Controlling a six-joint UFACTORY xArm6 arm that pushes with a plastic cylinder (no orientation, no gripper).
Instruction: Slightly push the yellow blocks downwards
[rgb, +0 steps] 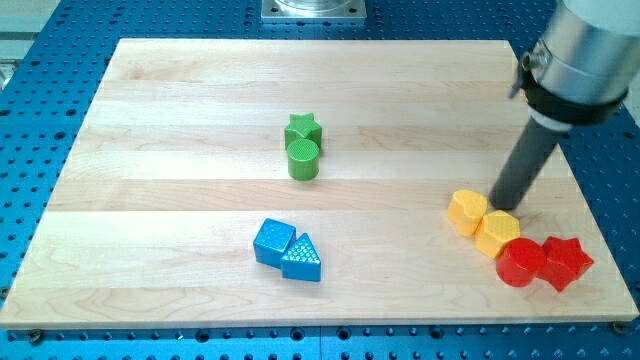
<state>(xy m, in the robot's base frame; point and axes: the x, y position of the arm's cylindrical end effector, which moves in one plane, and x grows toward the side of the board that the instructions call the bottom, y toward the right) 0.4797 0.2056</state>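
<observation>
So my tip (just a bare rod, no fingers to open or close) sits right behind the two touching yellow blocks at the wooden board's lower right, red cylinder and red star just below them.

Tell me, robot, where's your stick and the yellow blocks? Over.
My tip touching both yellow blocks from behind. Red blocks sit right below them, in the way.
</observation>
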